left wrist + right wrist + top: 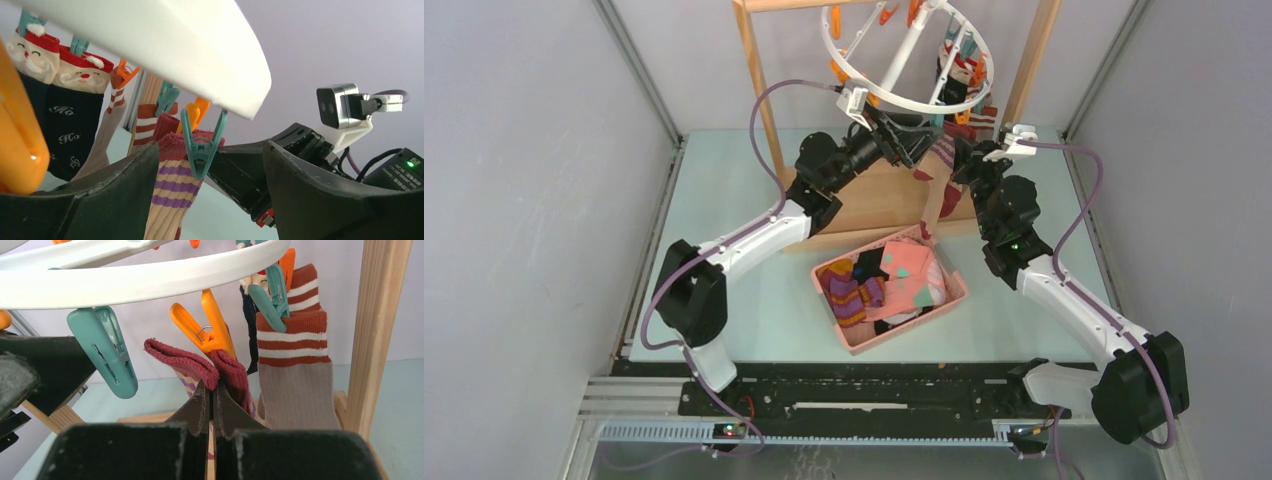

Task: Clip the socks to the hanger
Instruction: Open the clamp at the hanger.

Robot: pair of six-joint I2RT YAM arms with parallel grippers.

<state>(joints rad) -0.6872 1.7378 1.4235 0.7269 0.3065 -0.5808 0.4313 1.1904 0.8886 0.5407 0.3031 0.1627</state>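
White arm links (759,235), black joint housings (694,300), purple cables (769,110), green status light (411,163), silver wrist camera (337,105).

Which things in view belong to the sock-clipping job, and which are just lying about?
Job:
hanger
teal clip facing the open left gripper
striped sock pinched by the right gripper
clipped Santa socks
loose socks

Just there:
pink basket holding the loose ones
wooden rack frame

Socks (852,292) in basket (902,333), before hanger (910,50)
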